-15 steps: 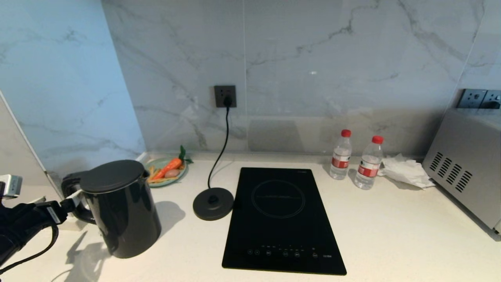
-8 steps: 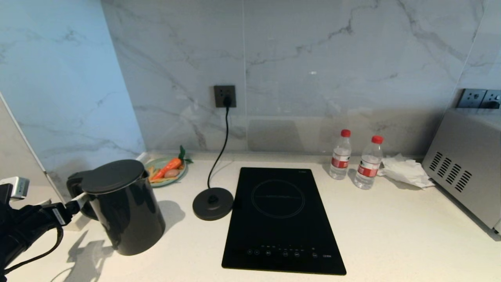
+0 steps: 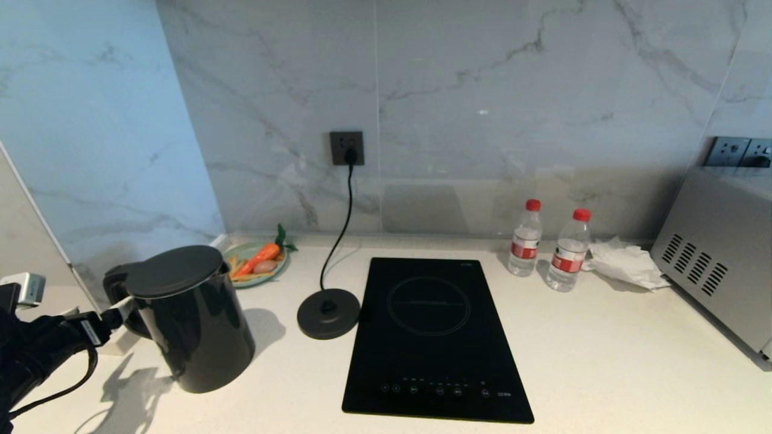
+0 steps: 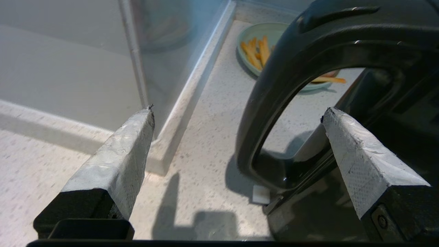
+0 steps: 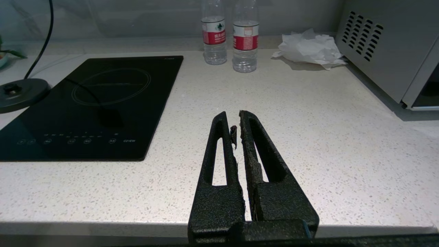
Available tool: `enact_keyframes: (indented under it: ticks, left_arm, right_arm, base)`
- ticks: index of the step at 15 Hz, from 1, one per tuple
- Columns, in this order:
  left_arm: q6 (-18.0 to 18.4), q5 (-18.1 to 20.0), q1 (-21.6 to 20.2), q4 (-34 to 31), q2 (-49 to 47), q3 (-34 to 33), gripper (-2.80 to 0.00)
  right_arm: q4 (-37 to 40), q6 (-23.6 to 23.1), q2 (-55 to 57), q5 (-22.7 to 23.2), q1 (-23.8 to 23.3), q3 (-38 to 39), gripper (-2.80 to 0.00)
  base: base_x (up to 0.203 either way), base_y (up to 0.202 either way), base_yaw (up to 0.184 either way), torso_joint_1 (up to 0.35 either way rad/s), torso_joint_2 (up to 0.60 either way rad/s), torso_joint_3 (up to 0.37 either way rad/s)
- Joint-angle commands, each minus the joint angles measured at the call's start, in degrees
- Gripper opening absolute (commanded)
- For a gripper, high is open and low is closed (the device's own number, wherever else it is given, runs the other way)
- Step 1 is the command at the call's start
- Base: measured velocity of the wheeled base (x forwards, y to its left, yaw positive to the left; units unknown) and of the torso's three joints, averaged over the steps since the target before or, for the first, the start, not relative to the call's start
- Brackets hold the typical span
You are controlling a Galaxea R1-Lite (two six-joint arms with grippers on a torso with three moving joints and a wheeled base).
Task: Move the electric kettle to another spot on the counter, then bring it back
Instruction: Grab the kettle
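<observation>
The left hand [image 4: 236,113] is spread wide, its two fingers [image 4: 116,157] on either side of the handle [image 4: 260,103] of the electric kettle [image 3: 190,316], not clenching it. The kettle stands upright at the left end of the surface [image 3: 603,361], well apart from its round base [image 3: 329,312]. The right hand [image 5: 237,128] is closed and empty, above the front edge.

Counter [image 3: 603,361] — kettle [image 3: 193,325], base [image 3: 329,313], hob [image 3: 434,337], plate [image 3: 244,253], two bottles [image 3: 526,241], tissue [image 3: 627,262], oven [image 3: 724,259].
</observation>
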State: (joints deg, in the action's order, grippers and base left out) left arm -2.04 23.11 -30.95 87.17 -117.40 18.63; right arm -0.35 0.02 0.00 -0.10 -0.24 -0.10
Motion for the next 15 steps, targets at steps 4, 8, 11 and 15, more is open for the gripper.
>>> enact_keyframes:
  ticks: [4, 8, 11, 15]
  left_arm:
    - [-0.08, -0.25, 2.64, 0.49, -2.01, 2.66, 0.00]
    - [-0.07, -3.22, 4.00, 0.49, -3.66, 6.25, 0.00]
    - [0.01, -5.80, 4.06, 0.49, -4.94, 8.26, 0.00]
    - [0.01, -5.97, 4.29, 0.49, -7.12, 10.27, 0.00]
  right_arm:
    - [-0.02, -0.02, 0.00, 0.01, 0.06, 0.01, -2.80]
    - [-0.04, -0.02, 0.00, 0.01, 0.00, 0.01, -2.80]
    - [-0.09, -0.02, 0.00, 0.01, 0.01, 0.01, -2.80]
    - [-0.09, -0.02, 0.00, 0.01, -0.02, 0.01, -2.80]
  base:
    - [0.000, 0.000, 0.000, 0.000, 0.00, 0.000]
    - [0.000, 0.000, 0.000, 0.000, 0.00, 0.000]
    - [0.000, 0.000, 0.000, 0.000, 0.00, 0.000]
    - [0.000, 0.000, 0.000, 0.000, 0.00, 0.000]
